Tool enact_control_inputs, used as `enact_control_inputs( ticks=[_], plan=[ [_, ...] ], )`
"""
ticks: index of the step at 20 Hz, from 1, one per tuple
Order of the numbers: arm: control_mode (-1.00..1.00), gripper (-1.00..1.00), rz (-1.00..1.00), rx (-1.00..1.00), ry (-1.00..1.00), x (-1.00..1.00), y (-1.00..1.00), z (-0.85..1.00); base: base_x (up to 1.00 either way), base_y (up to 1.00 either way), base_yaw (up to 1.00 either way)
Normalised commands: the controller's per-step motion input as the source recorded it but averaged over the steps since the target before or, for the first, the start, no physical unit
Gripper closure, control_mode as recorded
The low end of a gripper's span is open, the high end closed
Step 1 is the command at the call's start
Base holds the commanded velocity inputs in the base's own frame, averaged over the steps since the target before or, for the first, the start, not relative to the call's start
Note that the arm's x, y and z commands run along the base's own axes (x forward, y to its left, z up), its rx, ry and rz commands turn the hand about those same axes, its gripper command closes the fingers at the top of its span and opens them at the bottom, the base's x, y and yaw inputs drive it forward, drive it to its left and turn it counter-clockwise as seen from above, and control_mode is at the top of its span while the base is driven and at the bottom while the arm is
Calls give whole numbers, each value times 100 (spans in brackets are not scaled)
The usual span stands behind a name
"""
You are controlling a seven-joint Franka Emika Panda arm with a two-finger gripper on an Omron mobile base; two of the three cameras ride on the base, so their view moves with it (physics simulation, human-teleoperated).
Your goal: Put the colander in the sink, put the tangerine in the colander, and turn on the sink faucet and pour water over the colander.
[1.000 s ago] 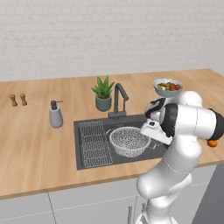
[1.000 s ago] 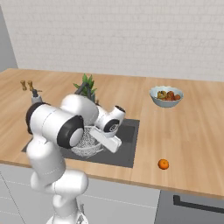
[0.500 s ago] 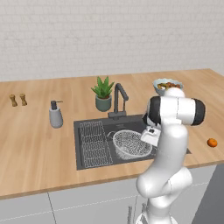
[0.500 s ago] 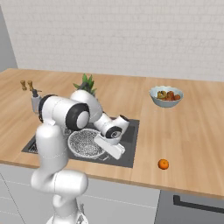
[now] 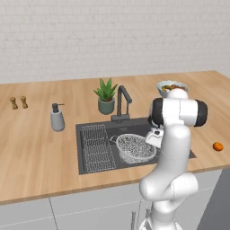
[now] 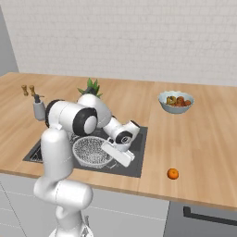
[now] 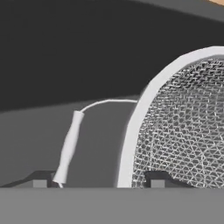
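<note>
Sitting in the sink (image 5: 85, 148), right of the wire rack (image 5: 96, 146): the colander (image 5: 134, 148). Just right, low at its rim: gripper (image 7: 98, 181), fingers spread wide astride rim and handle, gripping nothing. Far right on the counter (image 5: 36, 152): the tangerine (image 5: 218, 146).

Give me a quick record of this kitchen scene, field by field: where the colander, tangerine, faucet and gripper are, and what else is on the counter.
colander: in the sink, beside the wire rack
tangerine: on the counter, right of the sink, not in the colander
sink faucet: behind the basin, no water visible
gripper: low in the sink, open, tips either side of the colander rim by its handle
other items: potted plant, soap dispenser, fruit bowl, two shakers
</note>
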Motion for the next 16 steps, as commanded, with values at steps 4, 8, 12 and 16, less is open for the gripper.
enact_control_inputs(
  ticks=[4,8,12,16],
  plan=[
    [-100,100,10,0,-5,-7,54,37,0,0,0],
    [-100,100,6,0,0,-11,39,4,0,0,0],
    [-100,100,0,0,-2,-14,19,0,0,0,0],
    [-100,100,0,0,0,-1,1,0,0,0,0]
  ],
)
